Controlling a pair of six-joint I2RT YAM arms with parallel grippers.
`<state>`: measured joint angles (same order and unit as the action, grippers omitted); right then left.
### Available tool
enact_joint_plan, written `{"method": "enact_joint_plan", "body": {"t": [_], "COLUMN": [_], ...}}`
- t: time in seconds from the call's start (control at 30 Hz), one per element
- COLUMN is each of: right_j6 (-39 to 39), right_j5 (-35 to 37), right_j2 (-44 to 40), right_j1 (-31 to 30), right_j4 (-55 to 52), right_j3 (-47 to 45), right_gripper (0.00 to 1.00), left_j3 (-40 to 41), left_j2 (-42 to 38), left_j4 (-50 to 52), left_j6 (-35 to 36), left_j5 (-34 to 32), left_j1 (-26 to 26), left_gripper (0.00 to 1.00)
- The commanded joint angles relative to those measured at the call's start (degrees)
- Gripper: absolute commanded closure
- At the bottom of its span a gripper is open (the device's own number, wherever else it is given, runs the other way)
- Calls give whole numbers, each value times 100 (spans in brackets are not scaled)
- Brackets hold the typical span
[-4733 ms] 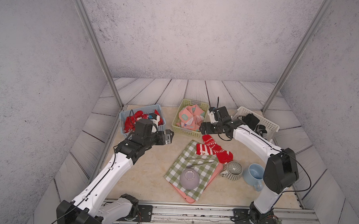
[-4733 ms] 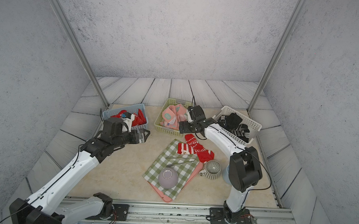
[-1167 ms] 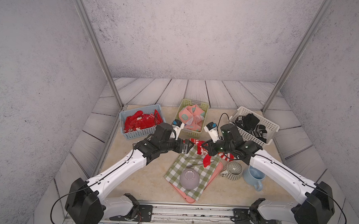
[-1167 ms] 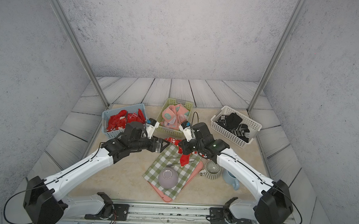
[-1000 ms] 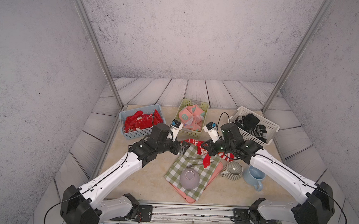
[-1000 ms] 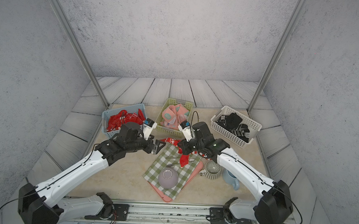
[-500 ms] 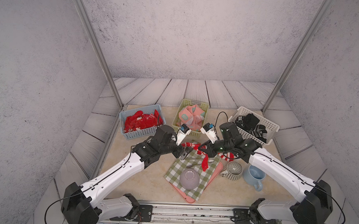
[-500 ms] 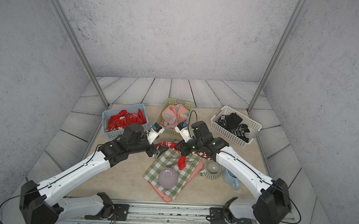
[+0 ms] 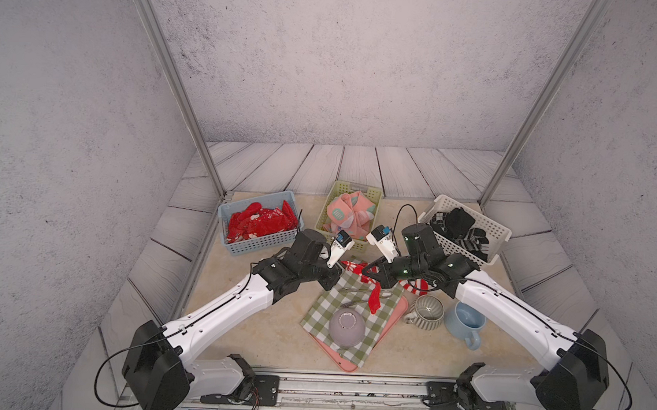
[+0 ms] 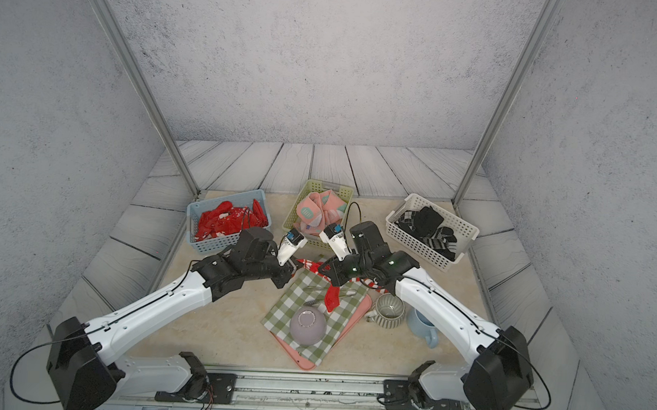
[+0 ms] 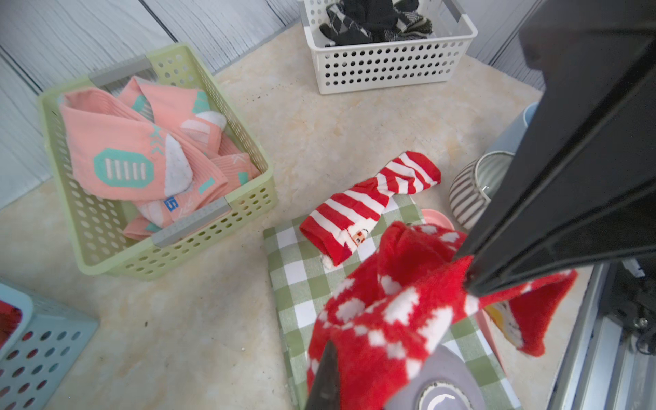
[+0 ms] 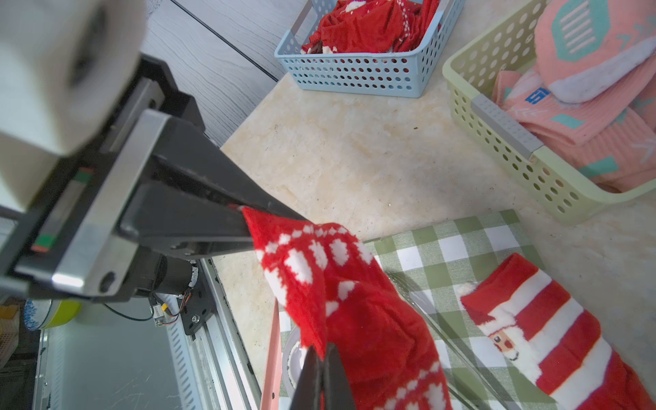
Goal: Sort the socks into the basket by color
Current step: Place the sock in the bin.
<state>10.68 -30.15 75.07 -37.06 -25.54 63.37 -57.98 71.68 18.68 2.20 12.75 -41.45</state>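
You see a fuzzy red sock (image 12: 355,301), white-flecked and limp, slung above the woven checked cloth (image 12: 461,241). The left gripper (image 12: 248,218) is clamped tight on one edge. The right gripper (image 12: 321,362) pinches another, jaws nearly together. A second ago the left jaws stood wide, clear of it.

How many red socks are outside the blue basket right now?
2. A white-dotted red sock hangs pinched between the left gripper and the right gripper, above the checked cloth. A striped Santa sock lies partly on that cloth. More may be hidden.
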Motion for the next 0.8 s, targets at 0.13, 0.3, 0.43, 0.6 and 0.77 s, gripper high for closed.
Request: {"method": "enact_joint_plan", "body": {"t": [0.13,0.3,0.43,0.6,0.77], "right_j6": [208,349,435,434,536], "right_j5": [335,682,819,1057,1214], "right_j2": [-137,-431,-658,-680,-563], "right_j1": [-12,24,116,172,240], "right_j4": [-45,-39,-73,-210,-235], "right_j3": [158,127,158,84,-105], "right_gripper": [17,1,1,1,1], "left_j3": [-335,-786,-1094,-1694,-2362], "left_j2": [-18,102,200,523,1222], "left_j4": [62,442,625,921,990], "left_j6": [-402,-989,-1397,-1548,-1555], "left_j5": [-541,-535,-458,-691,-858], "left_j1": [61,618,1373,2289,3220], "left_gripper": [100,100,100,100,100]}}
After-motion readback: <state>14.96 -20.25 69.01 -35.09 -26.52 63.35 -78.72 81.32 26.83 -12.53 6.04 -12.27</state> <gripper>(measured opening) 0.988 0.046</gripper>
